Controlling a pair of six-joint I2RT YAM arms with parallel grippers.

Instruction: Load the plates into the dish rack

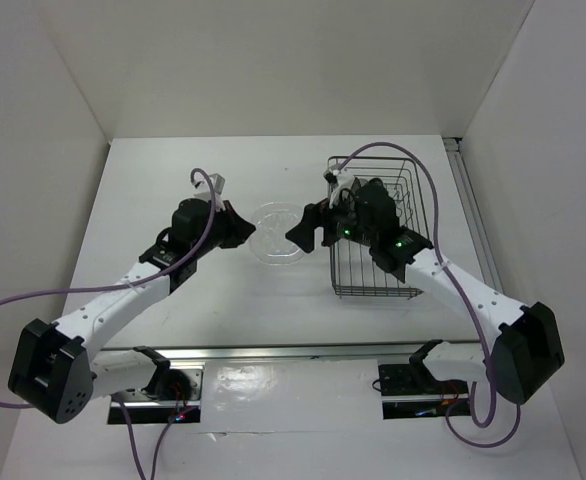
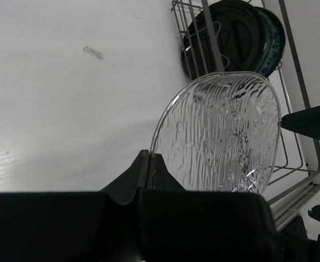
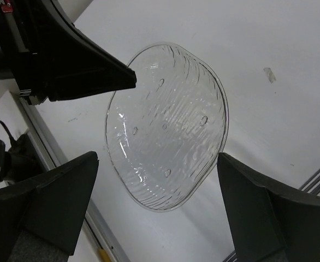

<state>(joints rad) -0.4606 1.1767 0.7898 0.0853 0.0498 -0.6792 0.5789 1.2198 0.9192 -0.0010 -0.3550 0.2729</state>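
Left gripper (image 2: 150, 159) clamped on the rim of the clear glass plate (image 2: 225, 136), which it holds tilted just left of the dish rack (image 1: 378, 235). A black plate (image 2: 231, 27) and a teal plate (image 2: 274, 39) stand upright in the rack. Right gripper (image 3: 157, 164) faces the glass plate's opposite edge, fingers wide apart; contact cannot be told.

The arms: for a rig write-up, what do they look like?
The left arm and right arm have white links, black joints and a purple cable each. The left gripper and right gripper are black with wedge-shaped fingers.
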